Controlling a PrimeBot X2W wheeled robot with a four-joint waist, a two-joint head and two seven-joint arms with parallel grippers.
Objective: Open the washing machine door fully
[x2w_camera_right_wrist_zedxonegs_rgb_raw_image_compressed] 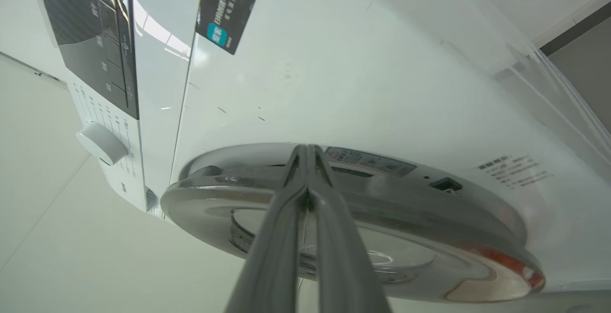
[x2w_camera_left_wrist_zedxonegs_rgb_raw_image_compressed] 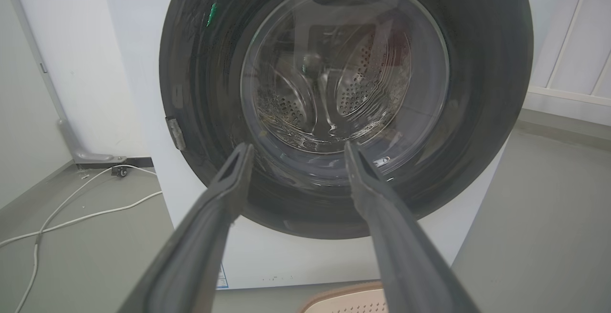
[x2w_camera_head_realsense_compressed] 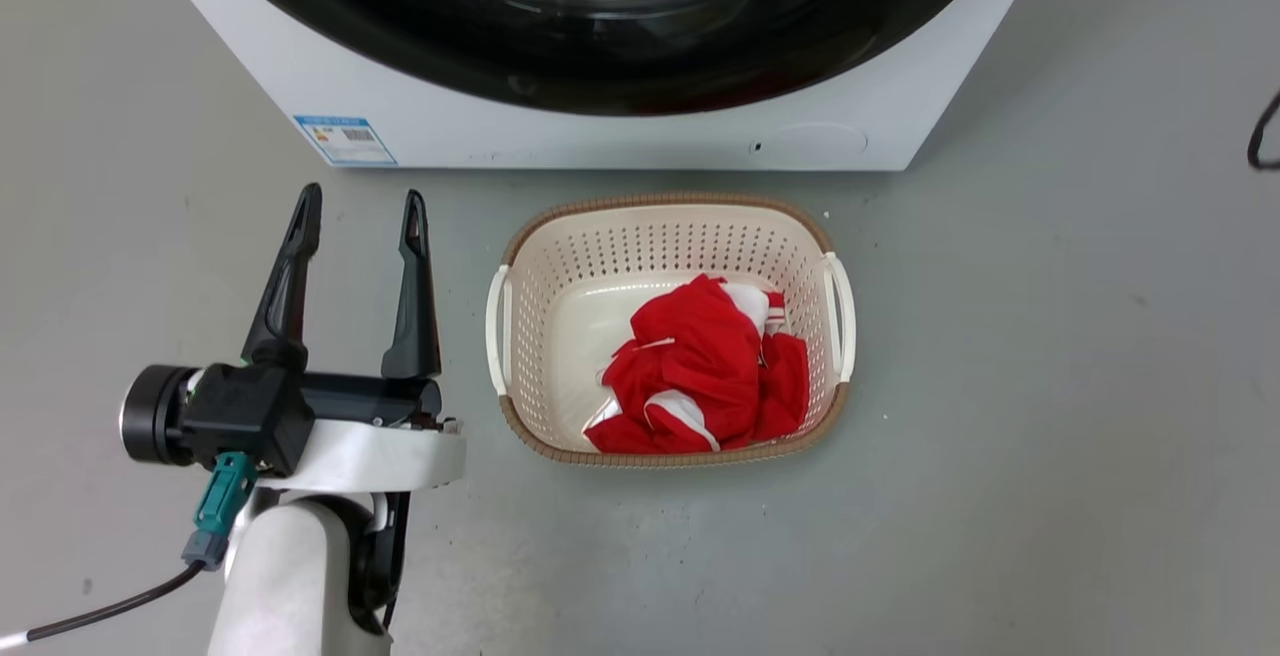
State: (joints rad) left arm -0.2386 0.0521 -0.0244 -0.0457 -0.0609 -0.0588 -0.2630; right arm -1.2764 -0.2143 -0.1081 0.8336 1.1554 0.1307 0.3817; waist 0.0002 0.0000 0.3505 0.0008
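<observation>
The washing machine door point(x2w_camera_head_realsense_compressed: 600, 46) is a glossy black round with a clear glass bowl, at the top of the head view. The door point(x2w_camera_left_wrist_zedxonegs_rgb_raw_image_compressed: 191, 88) stands ajar, with a gap between it and the white front. My left gripper point(x2w_camera_head_realsense_compressed: 360, 201) hovers open above the floor, left of the basket and short of the machine, with nothing between its fingers point(x2w_camera_left_wrist_zedxonegs_rgb_raw_image_compressed: 224, 198). In the right wrist view the door point(x2w_camera_right_wrist_zedxonegs_rgb_raw_image_compressed: 429, 217) appears edge-on. My right gripper point(x2w_camera_right_wrist_zedxonegs_rgb_raw_image_compressed: 308, 150) is shut, its tips at the door's rim by the gap to the white front panel.
A cream perforated basket point(x2w_camera_head_realsense_compressed: 668, 226) holding red and white cloth point(x2w_camera_head_realsense_compressed: 700, 366) stands on the grey floor right in front of the machine. White cables point(x2w_camera_left_wrist_zedxonegs_rgb_raw_image_compressed: 71, 208) trail along the floor left of the machine. The control panel's white knob point(x2w_camera_right_wrist_zedxonegs_rgb_raw_image_compressed: 101, 143) is beside the door.
</observation>
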